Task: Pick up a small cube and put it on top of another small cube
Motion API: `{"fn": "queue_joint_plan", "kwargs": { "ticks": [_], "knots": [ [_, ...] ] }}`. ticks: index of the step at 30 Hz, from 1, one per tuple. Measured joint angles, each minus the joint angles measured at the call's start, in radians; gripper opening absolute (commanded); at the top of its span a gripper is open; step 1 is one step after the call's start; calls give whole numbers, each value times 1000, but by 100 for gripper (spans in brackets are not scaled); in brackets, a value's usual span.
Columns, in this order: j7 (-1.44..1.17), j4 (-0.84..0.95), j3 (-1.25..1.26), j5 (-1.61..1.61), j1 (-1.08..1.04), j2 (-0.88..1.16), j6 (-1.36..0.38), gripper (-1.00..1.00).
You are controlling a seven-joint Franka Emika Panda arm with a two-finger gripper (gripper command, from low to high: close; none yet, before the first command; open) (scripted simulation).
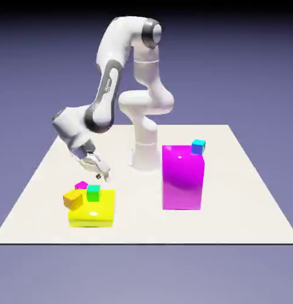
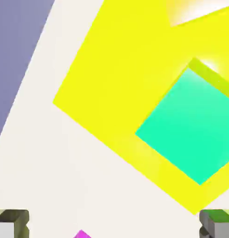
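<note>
While the jaws [image 1: 103, 177] stand wide apart with nothing between them, the small magenta cube [image 1: 81, 186] lies on the worktop [image 1: 232, 208] near them, peeking out behind the yellow block [image 1: 92, 217]. A green cube [image 1: 93, 193] rests on that block, and an orange cube [image 1: 72, 199] sits tilted at its side toward the exterior view's left. Well apart, toward the exterior view's right, a blue cube [image 1: 198, 146] shows at the top of the tall magenta block [image 1: 182, 181].
</note>
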Motion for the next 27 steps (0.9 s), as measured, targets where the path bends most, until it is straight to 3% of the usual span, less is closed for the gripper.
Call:
{"fn": "queue_joint_plan", "kwargs": {
  "ticks": [23,27],
  "knots": [
    [27,249,-599,713,-54,809,-938,0],
    [116,145,-544,712,-119,941,-922,0]
  ]
}}
